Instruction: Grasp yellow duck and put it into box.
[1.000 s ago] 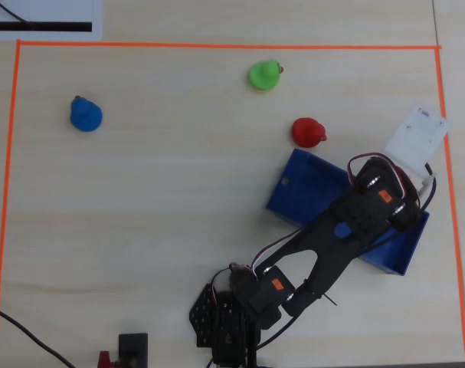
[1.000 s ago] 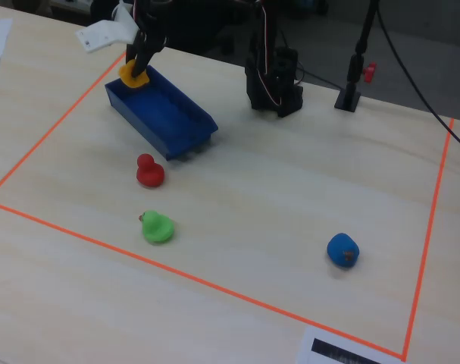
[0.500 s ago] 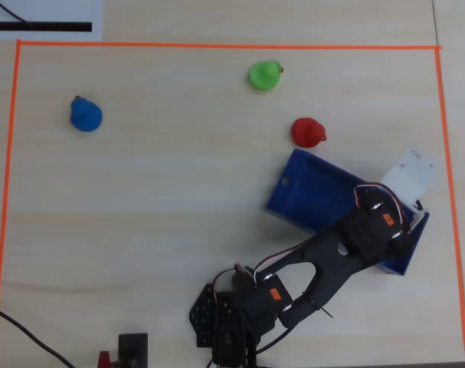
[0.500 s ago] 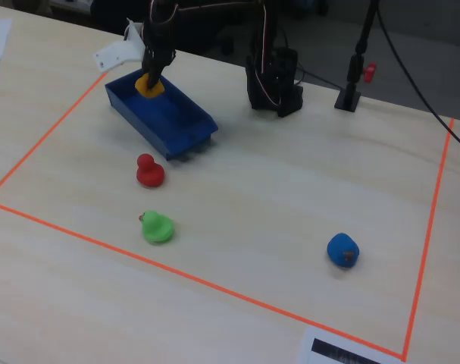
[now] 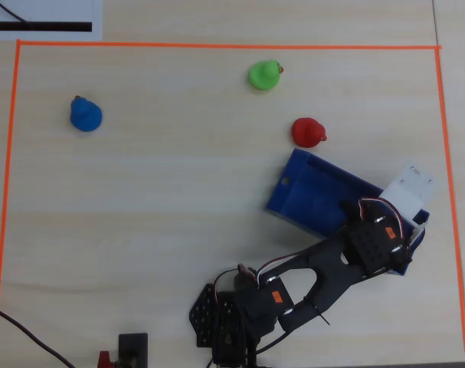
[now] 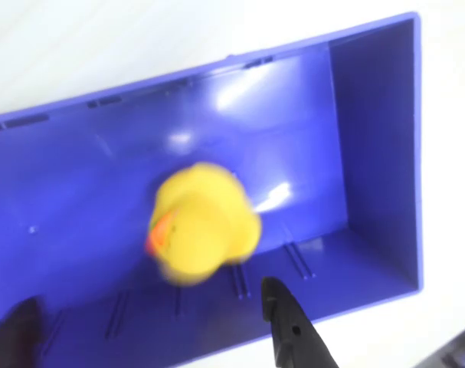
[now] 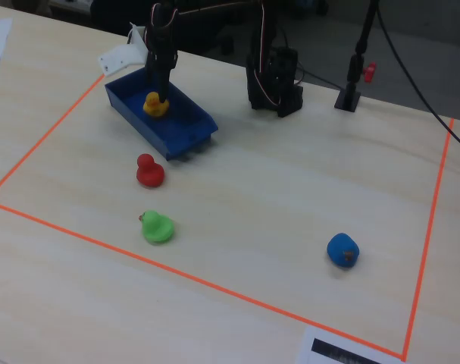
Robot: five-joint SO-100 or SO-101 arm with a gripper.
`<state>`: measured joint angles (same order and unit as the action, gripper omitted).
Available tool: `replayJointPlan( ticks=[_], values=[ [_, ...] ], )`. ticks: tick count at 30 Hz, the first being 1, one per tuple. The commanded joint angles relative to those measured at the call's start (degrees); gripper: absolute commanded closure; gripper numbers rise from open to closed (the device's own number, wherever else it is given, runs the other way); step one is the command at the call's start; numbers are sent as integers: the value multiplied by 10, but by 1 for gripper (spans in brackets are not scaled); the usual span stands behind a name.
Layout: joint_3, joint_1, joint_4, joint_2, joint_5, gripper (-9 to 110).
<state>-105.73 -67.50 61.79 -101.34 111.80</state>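
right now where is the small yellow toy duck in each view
Overhead view: not visible; the arm covers that end of the dark-blue low-walled box.
Wrist view: small yellow toy duck at centre, blurred, inside the box.
Fixed view: upper left, duck inside the box.
Shared landmark: the box.

Three spare ducks on the table [image 5: 178, 207] — inside an orange tape border [image 5: 217, 45].
The red duck [image 5: 308, 132] and green duck [image 5: 264, 75] are seen near each other; the blue duck [image 5: 86, 114] is set well apart.
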Motion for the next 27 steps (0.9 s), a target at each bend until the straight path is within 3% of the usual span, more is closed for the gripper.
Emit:
replayJointPlan(
  ticks=[1, 5, 8, 12, 15, 22, 27],
  values=[
    [14, 9, 2, -41, -5, 57],
    [77, 64, 82, -51, -67, 59],
    [185, 174, 189, -61, -162, 73],
    [289, 345, 293, -93, -263, 101],
    [288, 453, 319, -146, -314, 101],
    [-20, 647, 285, -446, -352, 101],
    [-300, 674, 245, -669, -308, 101]
  ],
)
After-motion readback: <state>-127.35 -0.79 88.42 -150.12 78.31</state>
